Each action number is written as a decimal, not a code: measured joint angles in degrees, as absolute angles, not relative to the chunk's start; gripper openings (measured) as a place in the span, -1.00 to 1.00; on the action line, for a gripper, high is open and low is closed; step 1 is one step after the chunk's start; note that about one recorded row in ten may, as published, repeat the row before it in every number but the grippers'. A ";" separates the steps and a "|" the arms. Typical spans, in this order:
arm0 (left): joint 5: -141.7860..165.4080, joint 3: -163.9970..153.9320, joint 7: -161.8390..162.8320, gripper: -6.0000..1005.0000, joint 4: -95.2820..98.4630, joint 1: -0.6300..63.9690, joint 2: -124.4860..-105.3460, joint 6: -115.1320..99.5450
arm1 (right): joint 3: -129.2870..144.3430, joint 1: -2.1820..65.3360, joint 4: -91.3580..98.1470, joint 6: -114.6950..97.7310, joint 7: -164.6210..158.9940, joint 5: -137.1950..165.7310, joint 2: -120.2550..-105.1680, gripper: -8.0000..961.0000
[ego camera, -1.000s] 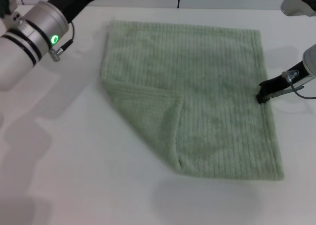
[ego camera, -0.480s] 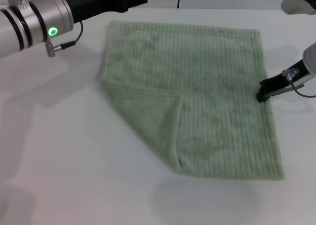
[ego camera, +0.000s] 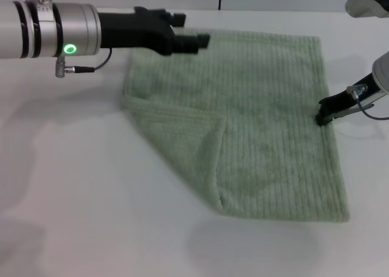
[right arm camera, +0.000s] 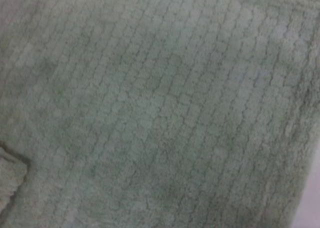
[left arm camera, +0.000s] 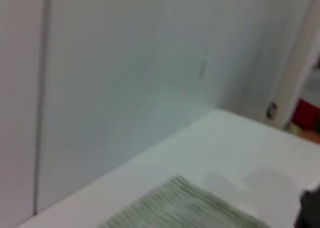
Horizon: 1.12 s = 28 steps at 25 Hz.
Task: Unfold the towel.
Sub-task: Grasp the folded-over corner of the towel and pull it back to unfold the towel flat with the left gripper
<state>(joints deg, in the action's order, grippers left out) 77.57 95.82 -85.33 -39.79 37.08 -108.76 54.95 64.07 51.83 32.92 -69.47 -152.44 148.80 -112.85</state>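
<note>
My right wrist camera fills with the towel [right arm camera: 150, 108]'s ribbed pile; only my head camera shows the whole pale green cloth lying on the white table [ego camera: 91, 216], its near-left corner folded over onto itself. My left gripper [ego camera: 193, 42] hovers over the towel's far-left edge; my right gripper [ego camera: 322, 116] sits at its right edge. My left gripper is open and my right one is shut.

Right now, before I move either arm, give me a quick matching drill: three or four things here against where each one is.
1 left gripper
2 right gripper
3 folded-over corner
4 towel

a at the towel's right edge
b over the towel's far edge
c spread on the white table
d towel's near left part

Pairs: 1-b, 2-a, 3-d, 4-c
</note>
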 joint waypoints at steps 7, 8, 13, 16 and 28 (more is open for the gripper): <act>90.44 100.14 -83.47 0.56 -42.82 38.36 -110.67 61.37 | 64.07 51.88 32.70 -69.43 -152.43 148.80 -112.78 -0.98; 90.44 100.14 -83.47 0.56 -42.82 38.36 -110.67 61.37 | 64.07 51.88 32.69 -69.43 -152.43 148.80 -112.77 -0.98; 100.38 101.65 -81.31 0.56 -46.89 38.76 -113.07 63.86 | 64.07 51.88 32.69 -69.43 -152.42 148.80 -112.76 -0.98; 106.77 102.16 -79.75 0.56 -47.56 39.94 -115.39 63.73 | 64.07 51.87 32.69 -69.43 -152.33 148.80 -112.76 -0.98; 115.73 100.66 -75.09 0.56 -47.06 41.92 -118.37 59.99 | 64.07 51.89 32.69 -69.43 -152.24 148.80 -112.76 -0.98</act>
